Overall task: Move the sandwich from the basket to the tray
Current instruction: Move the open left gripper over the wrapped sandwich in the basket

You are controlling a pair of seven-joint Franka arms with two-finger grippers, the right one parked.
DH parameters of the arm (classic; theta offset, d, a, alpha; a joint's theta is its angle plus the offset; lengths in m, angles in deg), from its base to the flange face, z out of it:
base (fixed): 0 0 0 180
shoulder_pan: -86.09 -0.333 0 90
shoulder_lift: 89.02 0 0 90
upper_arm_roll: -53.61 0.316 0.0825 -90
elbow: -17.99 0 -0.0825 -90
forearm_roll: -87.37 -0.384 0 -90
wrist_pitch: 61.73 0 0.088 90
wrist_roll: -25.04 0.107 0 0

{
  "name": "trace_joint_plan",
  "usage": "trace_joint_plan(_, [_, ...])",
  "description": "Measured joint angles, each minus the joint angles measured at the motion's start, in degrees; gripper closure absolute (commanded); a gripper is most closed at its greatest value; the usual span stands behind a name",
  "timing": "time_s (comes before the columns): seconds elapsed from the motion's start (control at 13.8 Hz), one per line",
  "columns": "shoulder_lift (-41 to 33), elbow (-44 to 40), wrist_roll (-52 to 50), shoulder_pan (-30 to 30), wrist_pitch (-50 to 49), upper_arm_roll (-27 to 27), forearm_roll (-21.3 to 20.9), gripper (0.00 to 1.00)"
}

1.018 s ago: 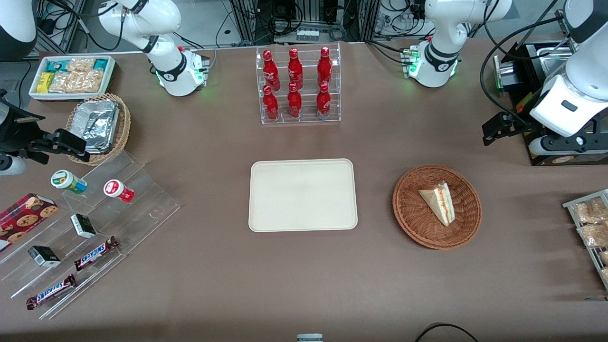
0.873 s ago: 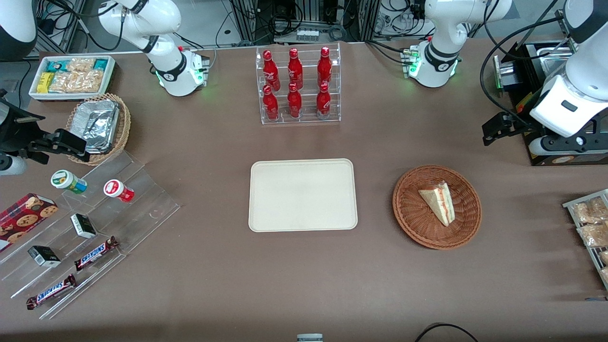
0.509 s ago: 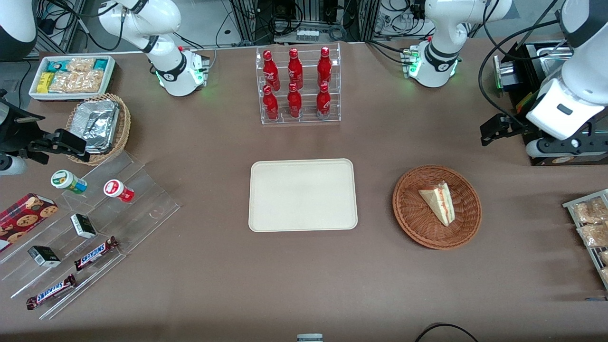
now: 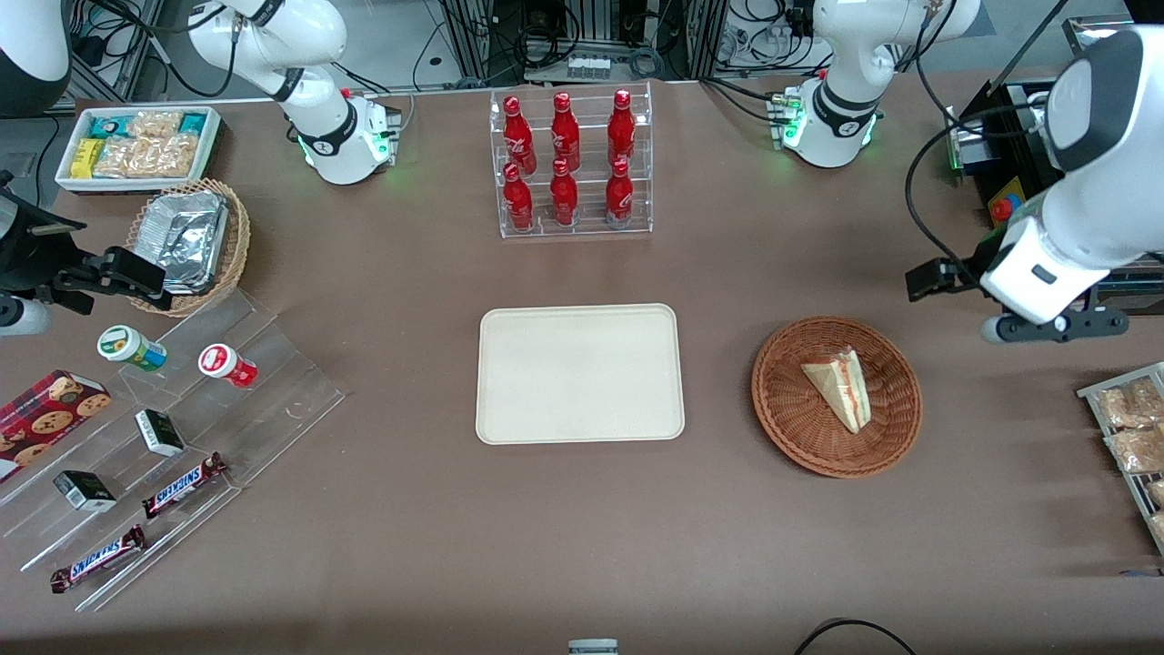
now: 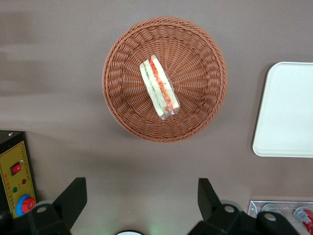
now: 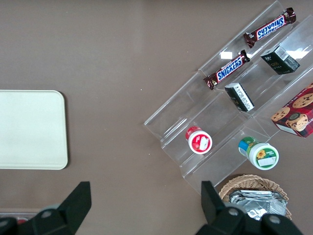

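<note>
The sandwich [image 5: 158,88], a pale wedge with red and green filling, lies in the basket [image 5: 205,54]. The claw [image 5: 142,200] hangs wide and holds nothing.

Sandwich [image 4: 841,389] in basket [image 4: 787,409] beside tray [image 4: 509,418]; end effector [image 5: 142,196], fingers apart, above table nr basket.

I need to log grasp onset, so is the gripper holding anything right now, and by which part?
Nothing is held. The gripper is open, above the table short of the basket, where the sandwich lies untouched.
</note>
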Motion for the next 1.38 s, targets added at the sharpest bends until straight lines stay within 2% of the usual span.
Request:
trace_joint_plan(0.58, [6.99, 3.15, -0.42, -0.04, 10.48, 0.29, 0.0, 0.0])
trace_joint_plan(1.38, [7.34, 14.02, -16.89, 0.11, 25.83, 0.12, -0.03, 0.0])
